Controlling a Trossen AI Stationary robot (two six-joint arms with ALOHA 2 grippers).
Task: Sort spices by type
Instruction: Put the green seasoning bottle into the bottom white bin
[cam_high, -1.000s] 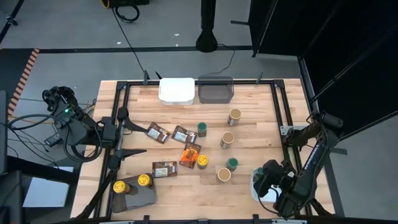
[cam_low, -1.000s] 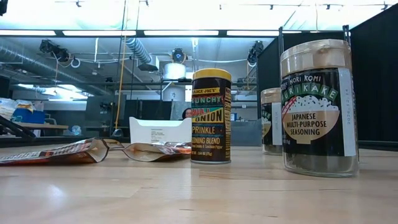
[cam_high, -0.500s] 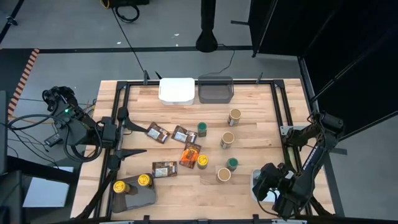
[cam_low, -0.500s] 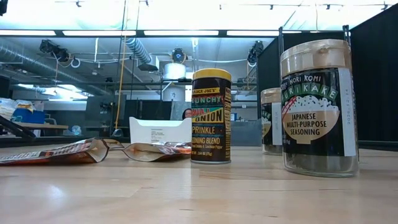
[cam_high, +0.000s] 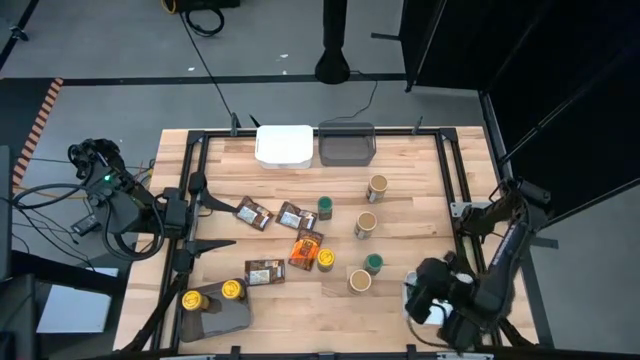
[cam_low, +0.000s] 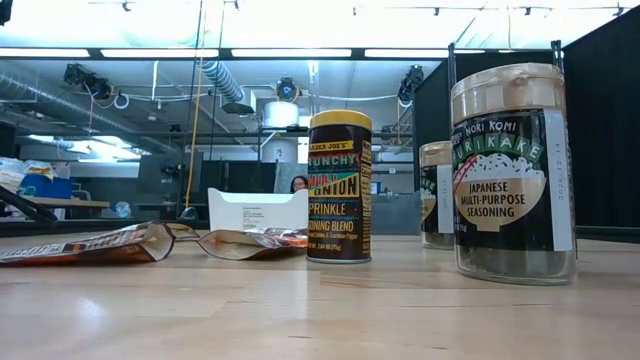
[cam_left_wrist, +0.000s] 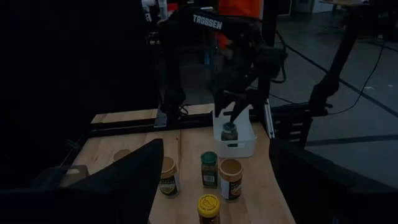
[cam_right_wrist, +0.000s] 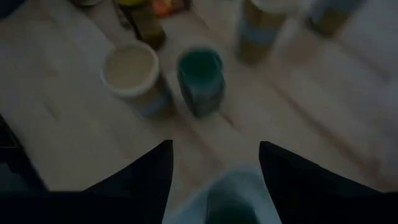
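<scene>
The right pincer hangs over the white tray at the right front corner of the counter, its fingers spread just above a green-lidded jar that stands in that tray. The grip looks released, though the dim left wrist view leaves some doubt whether a fingertip touches the lid. Compared with a second ago, the right arm's wrist has shifted slightly toward the counter's middle in the high view; nothing on the counter has moved.

The left pincer waits at the counter's left edge with its fingers apart and nothing between them.

Of the spices, two yellow-lidded jars sit in a grey tray at the left front corner. Three brown packets and an orange packet lie loose in the middle, with another yellow-lidded jar just beside the orange one. To the right stand three tan-lidded jars in a rough line running from back to front, with one green-lidded jar near the packets and another near the frontmost tan one. A white tray and a dark grey tray sit side by side at the back edge.
</scene>
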